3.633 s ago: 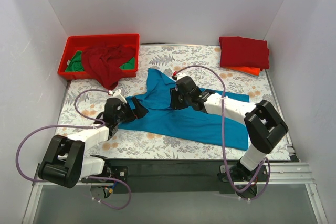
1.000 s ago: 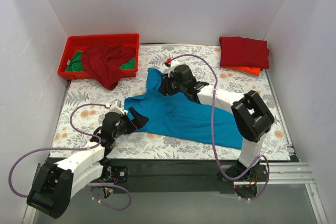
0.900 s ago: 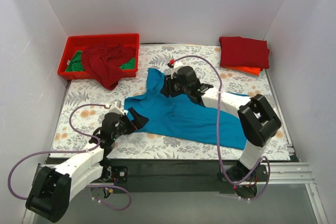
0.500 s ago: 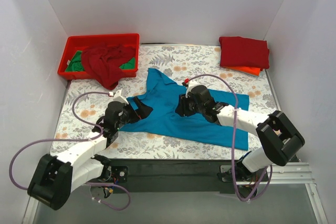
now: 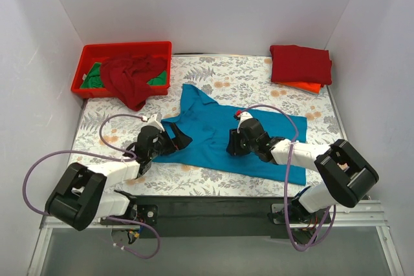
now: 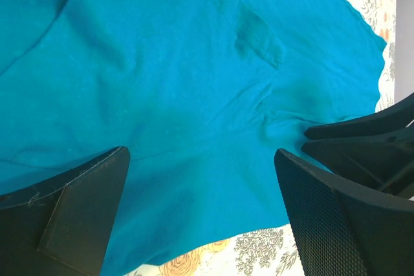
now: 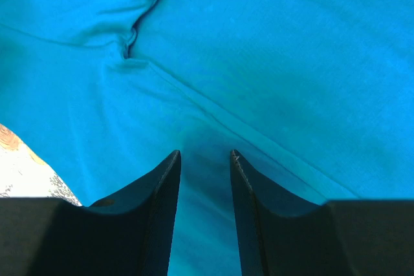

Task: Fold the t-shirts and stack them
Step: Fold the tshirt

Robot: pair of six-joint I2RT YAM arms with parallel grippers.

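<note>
A blue t-shirt point(image 5: 213, 130) lies spread across the middle of the table, its hem toward the right. My left gripper point(image 5: 174, 136) hovers over the shirt's left edge with its jaws wide open and empty; in the left wrist view point(image 6: 202, 189) blue cloth point(image 6: 162, 82) fills the space below it. My right gripper point(image 5: 233, 147) sits low over the shirt's middle, its jaws a narrow gap apart; the right wrist view point(image 7: 204, 157) shows flat cloth and a seam point(image 7: 213, 121) between the fingertips, nothing pinched. A folded dark red shirt point(image 5: 301, 63) lies on a folded orange one point(image 5: 304, 86) at the back right.
A red bin point(image 5: 90, 53) at the back left holds a crumpled dark red shirt point(image 5: 129, 75) that hangs over its front wall, and a green shirt point(image 5: 95, 75). White walls close in on three sides. The floral tablecloth point(image 5: 97, 127) shows around the shirt.
My right gripper has moved from the shirt's far collar area toward me to its middle. My left gripper has shifted slightly right over the shirt's left edge. The shirt lies flatter.
</note>
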